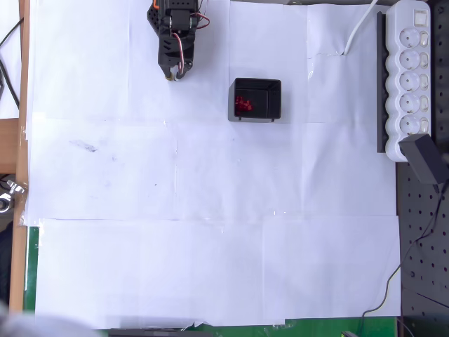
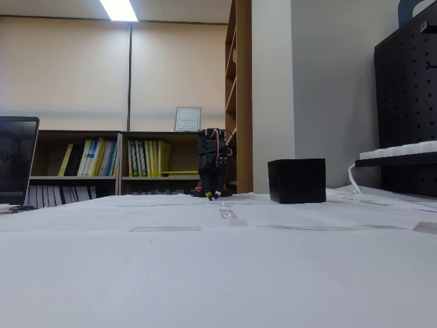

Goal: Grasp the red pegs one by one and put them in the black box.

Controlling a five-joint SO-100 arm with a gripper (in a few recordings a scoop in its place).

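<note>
in the overhead view the gripper (image 1: 173, 70) sits at the top left, folded back near the arm's base, tip pointing down the picture. its fingers look drawn together with nothing between them, though they are small and dark here, so i cannot tell for sure. in the fixed view the gripper (image 2: 213, 195) hangs low, just above the white paper.

to its right, well apart, stands the black box (image 1: 275, 91), and the red pegs (image 1: 243, 104) lie clustered inside it toward its left wall. no peg shows loose on the counter (image 1: 210, 210), so the task looks finished, and the best move is likely to stay parked.

further right a white power strip (image 1: 412, 77) and a black adapter (image 1: 426, 158) lie along the edge, clear of any path. nothing stands between gripper and box.
</note>
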